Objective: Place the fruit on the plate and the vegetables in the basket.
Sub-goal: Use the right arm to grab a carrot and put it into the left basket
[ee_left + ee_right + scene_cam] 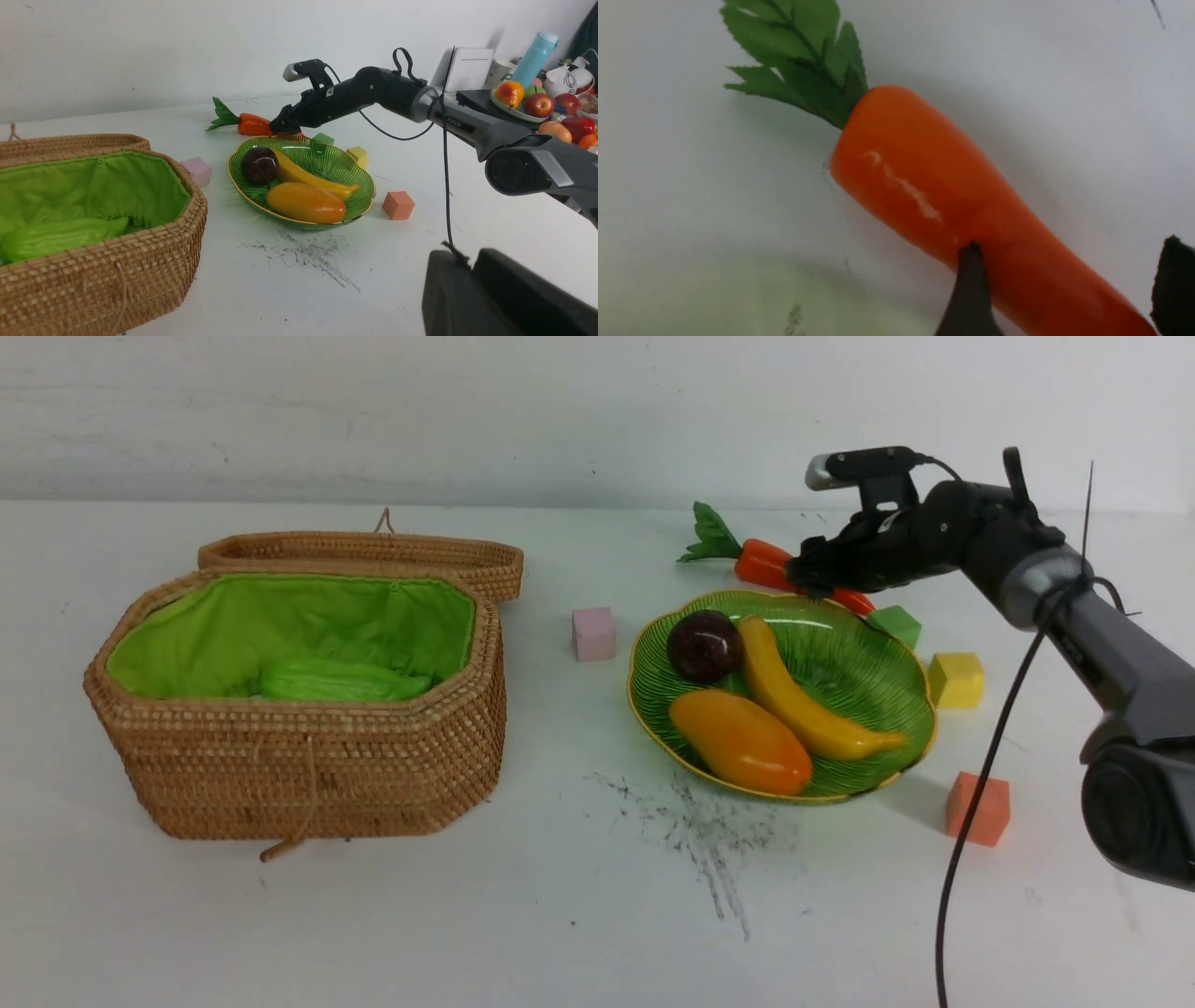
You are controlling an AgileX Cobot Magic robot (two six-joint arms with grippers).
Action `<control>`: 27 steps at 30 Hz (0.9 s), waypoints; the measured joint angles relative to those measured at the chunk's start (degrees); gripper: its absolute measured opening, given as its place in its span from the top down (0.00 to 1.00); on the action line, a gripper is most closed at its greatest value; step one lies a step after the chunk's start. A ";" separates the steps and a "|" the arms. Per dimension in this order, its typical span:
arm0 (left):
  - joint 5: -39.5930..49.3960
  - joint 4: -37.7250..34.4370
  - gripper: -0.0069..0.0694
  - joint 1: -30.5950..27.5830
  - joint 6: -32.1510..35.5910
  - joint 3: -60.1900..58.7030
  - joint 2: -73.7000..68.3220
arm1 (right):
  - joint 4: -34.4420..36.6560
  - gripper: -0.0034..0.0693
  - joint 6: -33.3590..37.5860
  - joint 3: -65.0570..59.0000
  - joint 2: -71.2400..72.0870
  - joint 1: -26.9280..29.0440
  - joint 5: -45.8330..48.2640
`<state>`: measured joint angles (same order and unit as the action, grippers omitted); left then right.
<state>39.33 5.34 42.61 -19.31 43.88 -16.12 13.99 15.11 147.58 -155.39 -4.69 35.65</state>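
The green plate (868,644) holds the fruit: a banana (794,695), a mango (742,742) and a purple mangosteen (705,646). An orange carrot (766,563) with green leaves lies on the table just behind the plate. My right gripper (810,581) is lowered over its middle. In the right wrist view the carrot (934,196) lies between the spread jaws of the right gripper (1071,245); one fingertip (969,261) touches it, the other stands apart. The wicker basket (308,756) at left holds a light-green gourd (341,681). My left gripper (467,254) is shut and empty.
The basket's lid (373,555) lies open behind it. Small cubes sit around the plate: pink (594,634), green (896,623), yellow (956,679), orange (977,808). Black scuff marks (709,831) cover the table in front of the plate. Clutter (537,102) stands at the far right.
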 joint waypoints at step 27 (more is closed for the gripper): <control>0.00 0.00 0.82 0.00 -0.16 0.00 0.00 | 0.25 0.30 -1.81 0.00 -2.10 0.16 -4.68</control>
<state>39.33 5.34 42.61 -19.47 43.88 -16.12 14.23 13.30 147.58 -157.48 -4.54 30.97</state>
